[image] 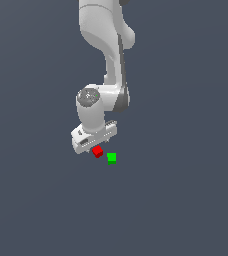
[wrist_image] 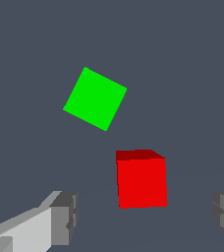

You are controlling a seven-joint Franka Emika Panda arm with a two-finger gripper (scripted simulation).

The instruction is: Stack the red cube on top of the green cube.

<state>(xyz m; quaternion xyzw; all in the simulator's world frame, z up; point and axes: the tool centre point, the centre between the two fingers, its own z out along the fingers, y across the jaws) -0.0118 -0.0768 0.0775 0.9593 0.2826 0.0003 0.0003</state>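
Your hand is open: in the wrist view one finger shows on one side of the frame and the other at the opposite edge, with clear gaps to the red cube sitting between them. Nothing is gripped yet.

The red cube rests on the dark counter, and the exterior view puts it just under the lower edge of the hand. That is the relation your next move turns on: the cube lies in the line between the two fingers, so the approach looks to be straight down, not sideways. It seems about midway between the fingers, so no sideways correction looks needed before you close. Its faces look roughly square to the fingers.

The green cube lies just beside the red one, apart from it and outside the fingers' span. In the exterior view the green cube is on the exterior view's right of the red cube. It sits turned at an angle to the red cube.
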